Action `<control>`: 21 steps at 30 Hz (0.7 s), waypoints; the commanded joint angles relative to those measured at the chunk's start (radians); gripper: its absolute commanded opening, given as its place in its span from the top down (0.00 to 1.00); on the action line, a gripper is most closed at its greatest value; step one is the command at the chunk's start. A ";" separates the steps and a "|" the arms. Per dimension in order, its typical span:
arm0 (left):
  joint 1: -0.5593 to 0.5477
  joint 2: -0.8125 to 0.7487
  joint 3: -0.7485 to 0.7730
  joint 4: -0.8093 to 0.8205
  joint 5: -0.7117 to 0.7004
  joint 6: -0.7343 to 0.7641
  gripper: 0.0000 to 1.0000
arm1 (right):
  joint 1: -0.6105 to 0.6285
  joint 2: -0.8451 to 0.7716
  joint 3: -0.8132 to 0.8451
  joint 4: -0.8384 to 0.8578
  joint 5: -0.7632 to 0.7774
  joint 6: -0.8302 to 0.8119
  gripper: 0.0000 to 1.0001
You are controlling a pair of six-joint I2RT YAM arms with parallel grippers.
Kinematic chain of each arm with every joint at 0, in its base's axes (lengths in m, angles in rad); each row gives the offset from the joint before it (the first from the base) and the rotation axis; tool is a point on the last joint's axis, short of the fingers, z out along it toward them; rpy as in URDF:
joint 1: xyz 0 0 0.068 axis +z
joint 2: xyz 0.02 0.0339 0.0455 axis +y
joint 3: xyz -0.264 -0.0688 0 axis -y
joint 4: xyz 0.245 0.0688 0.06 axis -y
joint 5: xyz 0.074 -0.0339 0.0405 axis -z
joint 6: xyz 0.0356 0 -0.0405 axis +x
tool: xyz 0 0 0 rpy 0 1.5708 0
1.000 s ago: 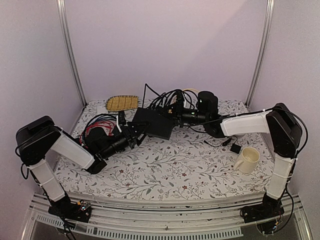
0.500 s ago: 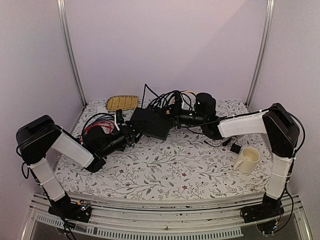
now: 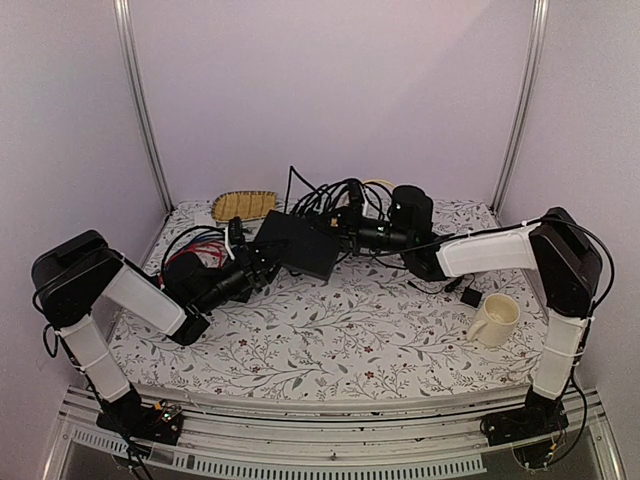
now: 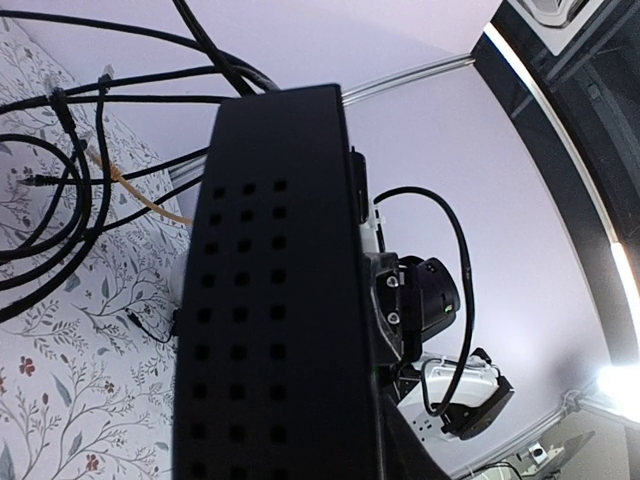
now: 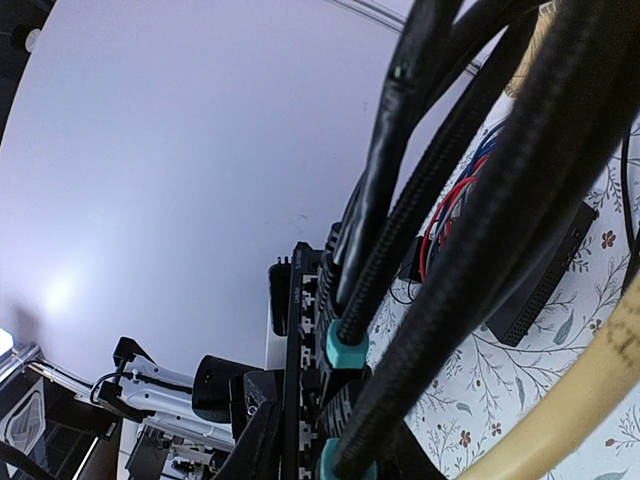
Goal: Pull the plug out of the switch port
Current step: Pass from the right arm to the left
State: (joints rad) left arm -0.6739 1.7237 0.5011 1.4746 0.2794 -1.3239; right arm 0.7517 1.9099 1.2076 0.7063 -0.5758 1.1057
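Top view: the black switch (image 3: 300,245) is seen mid-worktop (image 3: 330,340), its long axis running far-left to near-right and its ports turned toward the right gripper (image 3: 352,235). The left gripper (image 3: 258,268) meets its left end.

Left wrist view: the frame is filled by the switch's perforated side. The state of the jaws cannot be told.

Right wrist view: a teal-booted plug (image 5: 345,345) is seated in the port row (image 5: 300,330). Again the state of the jaws cannot be told. The box is judged light and rigid and the cord (image 5: 400,200) limp, so the boot should be gripped.

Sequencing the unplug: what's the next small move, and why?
Likely: right gripper opens to let go of the switch. The plug looks seated, and the left gripper is at the switch's opposite end to brace it. Neither grip is clearly visible, so go slowly.
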 commanded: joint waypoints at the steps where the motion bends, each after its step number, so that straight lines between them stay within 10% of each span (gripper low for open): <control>1: 0.011 0.004 0.012 0.075 0.020 0.051 0.84 | 0.037 -0.076 -0.032 0.028 -0.012 -0.035 0.77; 5: 0.012 0.001 0.002 0.086 0.023 0.050 1.00 | 0.037 -0.099 -0.058 0.007 -0.016 -0.048 0.68; 21: 0.045 -0.018 0.003 0.089 0.000 0.057 1.00 | 0.028 -0.237 -0.210 -0.047 -0.029 -0.126 0.51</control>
State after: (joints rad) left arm -0.6655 1.7187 0.4641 1.4780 0.3584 -1.3170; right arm 0.7822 1.7737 1.0203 0.6476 -0.5629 1.0191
